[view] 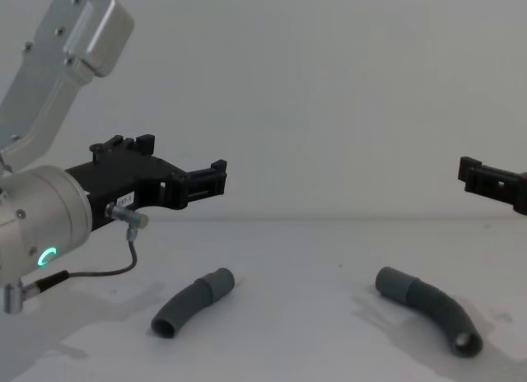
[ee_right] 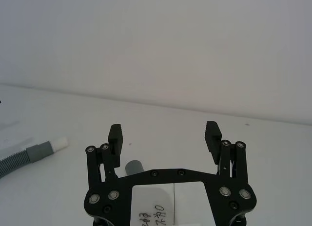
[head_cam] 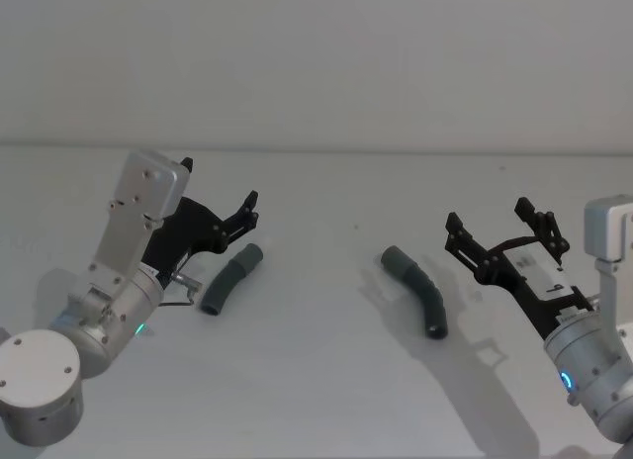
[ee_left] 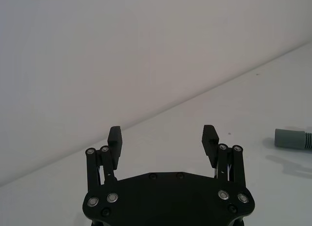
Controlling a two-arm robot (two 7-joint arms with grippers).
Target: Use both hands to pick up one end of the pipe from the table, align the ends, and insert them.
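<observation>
Grey and ribbed, the left pipe piece [head_cam: 230, 280] and right pipe piece [head_cam: 417, 289] are lying well apart on the bench [head_cam: 316, 380], 1 toward each side edge. I am holding my left gripper [ee_left: 162, 136] and right gripper [ee_right: 164, 131] released, empty, above the bench.

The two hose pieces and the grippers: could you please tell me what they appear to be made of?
The left hose piece and right hose piece look like flexible rubber or soft plastic: matte dark grey, ribbed, curved. The left gripper and right gripper, both open, look like rigid matte black plastic, with shiny metal pins at the joints.
</observation>
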